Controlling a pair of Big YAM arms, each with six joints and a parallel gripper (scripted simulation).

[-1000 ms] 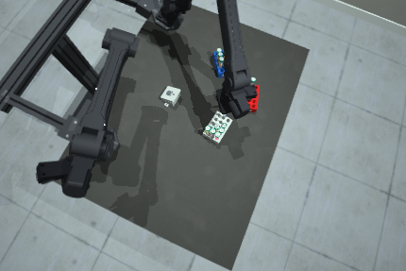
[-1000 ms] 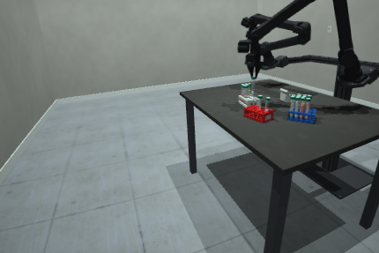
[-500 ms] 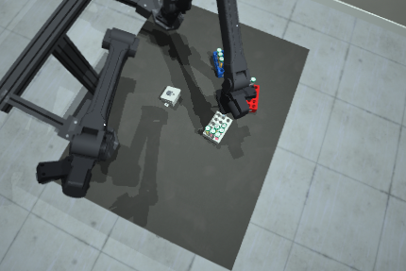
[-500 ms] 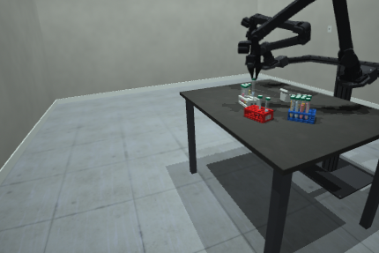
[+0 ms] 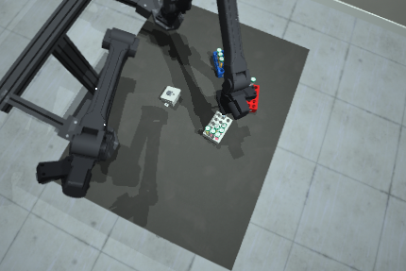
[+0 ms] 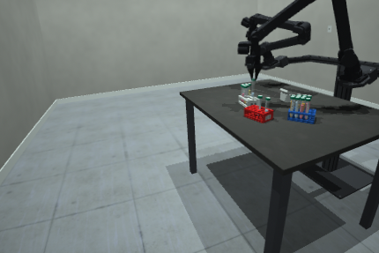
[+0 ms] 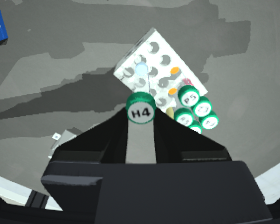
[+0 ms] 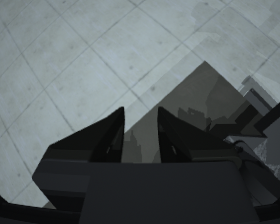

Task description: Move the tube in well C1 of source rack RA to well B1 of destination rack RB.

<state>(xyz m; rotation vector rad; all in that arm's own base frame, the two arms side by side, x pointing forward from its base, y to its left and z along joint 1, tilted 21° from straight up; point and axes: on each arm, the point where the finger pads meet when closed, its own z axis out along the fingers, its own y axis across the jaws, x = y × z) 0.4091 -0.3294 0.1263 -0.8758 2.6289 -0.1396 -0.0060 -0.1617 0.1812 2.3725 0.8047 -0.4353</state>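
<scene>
My left gripper (image 6: 254, 78) (image 7: 140, 113) is shut on a green-capped tube (image 7: 141, 107) (image 6: 253, 81) marked H4. The tube hangs cap up over the white rack RB (image 5: 228, 125) (image 6: 247, 102) (image 7: 153, 36); its lower end shows against the empty-well side. Whether that end is inside a well I cannot tell. Several green-capped tubes stand at RB's other end. The blue rack RA (image 5: 217, 65) (image 6: 303, 117) (image 7: 2, 27) holds several tubes; well C1 cannot be made out. My right gripper (image 8: 141, 113) is partly open and empty, away from the racks. The white DONE box (image 5: 170, 95) (image 6: 285, 95) stands nearer the bases.
A red rack (image 5: 255, 99) (image 6: 258, 114) with green-capped tubes stands beyond RB and RA, partly under the left arm in the top view. The left arm reaches over the area between RA and the red rack. The right arm is folded at the table's other side.
</scene>
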